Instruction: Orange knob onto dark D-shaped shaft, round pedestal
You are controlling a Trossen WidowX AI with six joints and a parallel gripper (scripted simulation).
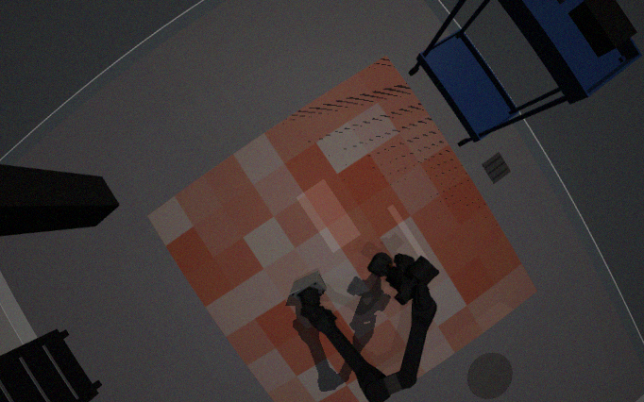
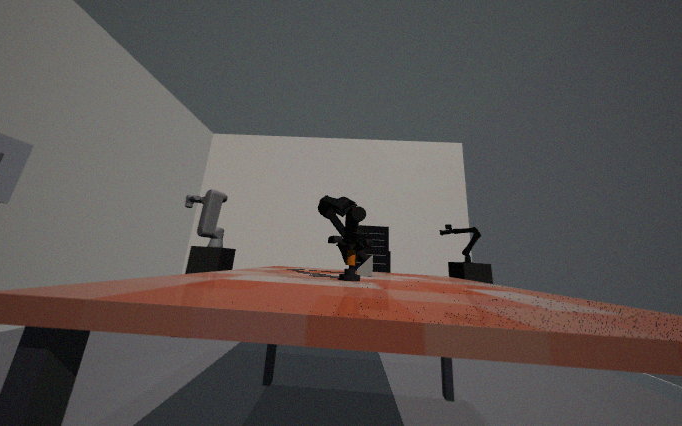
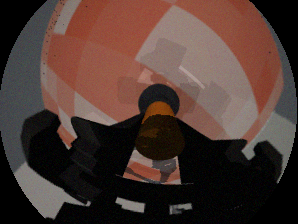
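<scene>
Gripper [image 3: 160,152] clamped on the knob [image 3: 160,135], which hangs right over the dark pedestal [image 2: 349,276], apparently not seated. The shaft is hidden, so best now: press lightly, twist slowly until the flats catch, then push straight down.

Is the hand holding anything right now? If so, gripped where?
Yes. The hand is shut on the orange knob, gripping it by its round sides, above the dark pedestal.
</scene>
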